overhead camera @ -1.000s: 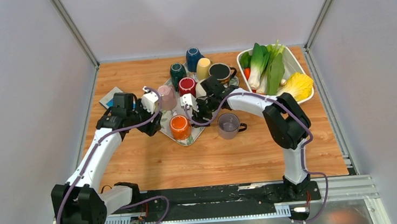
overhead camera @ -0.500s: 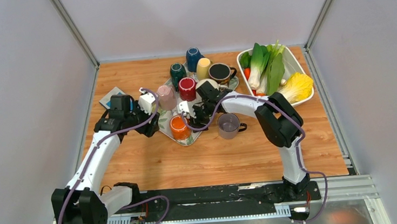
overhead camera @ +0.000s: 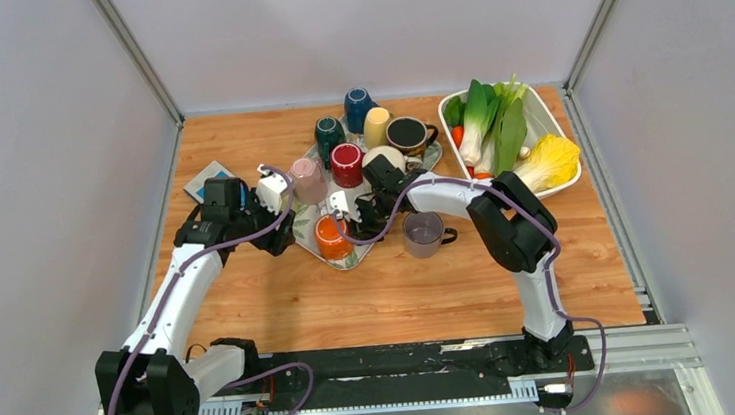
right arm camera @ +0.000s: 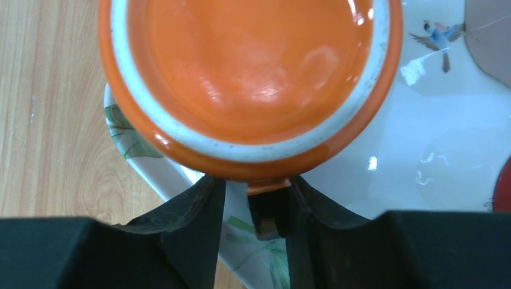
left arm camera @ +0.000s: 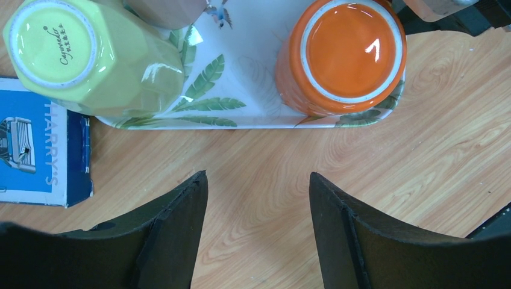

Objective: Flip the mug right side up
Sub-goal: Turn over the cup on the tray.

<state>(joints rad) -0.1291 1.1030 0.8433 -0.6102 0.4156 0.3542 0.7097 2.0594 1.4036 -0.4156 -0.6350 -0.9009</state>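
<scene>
Wooden table (overhead camera: pixel 400 285), seemingly grey-walled enclosure (overhead camera: pixel 37 146)

Your left arm reaches fwd from its base, elbow bent, wrist turned inward toward centre. Left gripper (left arm camera: pixel 258 232) points down, jaws spread wide w/ nothing between them. Your right arm rises from its base, folds at the elbow & stretches left across the middle. Right gripper (right arm camera: pixel 255 198) sits low, fingers (right arm camera: pixel 193 211) narrowed to a slim gap.

1 high view looks down over the tray (overhead camera: pixel 346 255); 2 wrist views hover close above it, all sharing the orange mug (overhead camera: pixel 332 235).
</scene>
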